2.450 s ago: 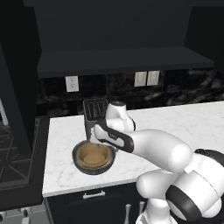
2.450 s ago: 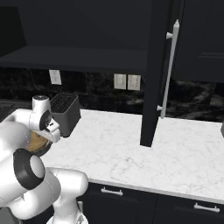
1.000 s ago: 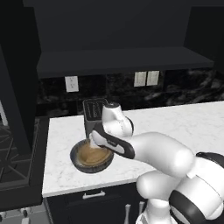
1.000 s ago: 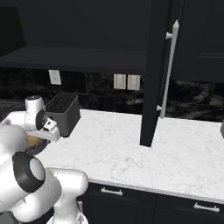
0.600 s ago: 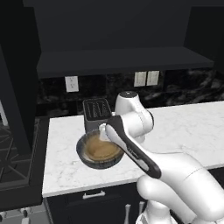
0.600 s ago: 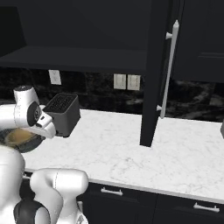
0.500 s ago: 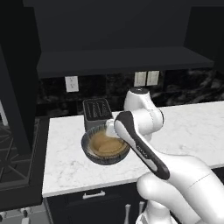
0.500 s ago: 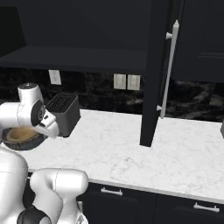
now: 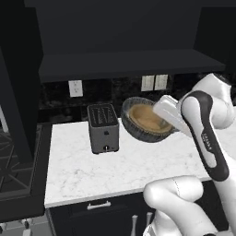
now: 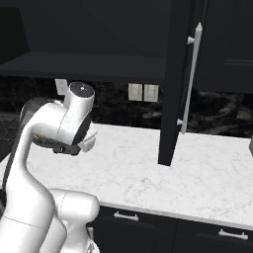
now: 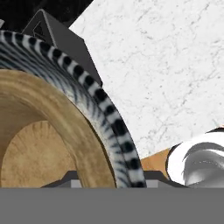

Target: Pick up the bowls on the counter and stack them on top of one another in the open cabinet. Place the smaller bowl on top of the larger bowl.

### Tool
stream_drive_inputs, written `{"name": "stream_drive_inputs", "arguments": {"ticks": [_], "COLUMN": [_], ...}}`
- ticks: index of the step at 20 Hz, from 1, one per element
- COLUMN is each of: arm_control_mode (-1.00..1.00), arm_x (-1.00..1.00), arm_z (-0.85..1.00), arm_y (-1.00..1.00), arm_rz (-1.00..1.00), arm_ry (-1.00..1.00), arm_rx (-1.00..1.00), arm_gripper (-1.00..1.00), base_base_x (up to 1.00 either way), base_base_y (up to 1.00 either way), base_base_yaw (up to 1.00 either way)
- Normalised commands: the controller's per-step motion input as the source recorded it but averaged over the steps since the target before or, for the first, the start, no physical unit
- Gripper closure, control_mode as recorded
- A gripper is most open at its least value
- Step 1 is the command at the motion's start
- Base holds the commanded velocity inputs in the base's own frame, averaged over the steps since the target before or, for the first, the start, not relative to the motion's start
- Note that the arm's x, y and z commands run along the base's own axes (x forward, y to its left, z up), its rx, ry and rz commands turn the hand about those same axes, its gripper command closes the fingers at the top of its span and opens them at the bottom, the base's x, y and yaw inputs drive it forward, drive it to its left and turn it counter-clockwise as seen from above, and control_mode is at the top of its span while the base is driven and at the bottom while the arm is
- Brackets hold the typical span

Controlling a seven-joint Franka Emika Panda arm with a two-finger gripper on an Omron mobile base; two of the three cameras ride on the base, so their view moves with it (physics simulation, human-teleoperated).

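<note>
Gripper [image 9: 162,115] clamped on larger bowl [image 9: 146,120] rim, airborne.

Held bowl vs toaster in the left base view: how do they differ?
1. The bowl is in the air above the counter; the toaster stands on it.
2. The bowl is tilted, its opening turned towards the camera; the toaster is upright, slots up.
3. The bowl is round with a tan inside; the toaster is a boxy dark grey block.

Both are dark outside and sit below the open cabinet.
</note>
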Motion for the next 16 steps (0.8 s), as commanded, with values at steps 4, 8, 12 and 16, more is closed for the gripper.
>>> {"name": "stream_drive_inputs", "arguments": {"ticks": [4,8,12,16], "arm_control_mode": [-1.00,-1.00,-1.00,-1.00], "arm_x": [-0.05,0.12,0.54,0.93], "arm_z": [1.00,1.00,1.00,0.82], "arm_y": [-0.29,-0.05,-0.02,0.00], "arm_rz": [-0.20,-0.27,-0.28,-0.31], "arm_ry": [-0.35,-0.25,-0.08,0.00], "arm_rx": [0.22,0.11,0.02,0.00], "arm_gripper": [1.00,1.00,1.00,1.00], "base_base_x": [0.00,0.00,0.00,0.00], "base_base_y": [0.00,0.00,0.00,0.00], "base_base_yaw": [0.00,0.00,0.00,0.00]}}
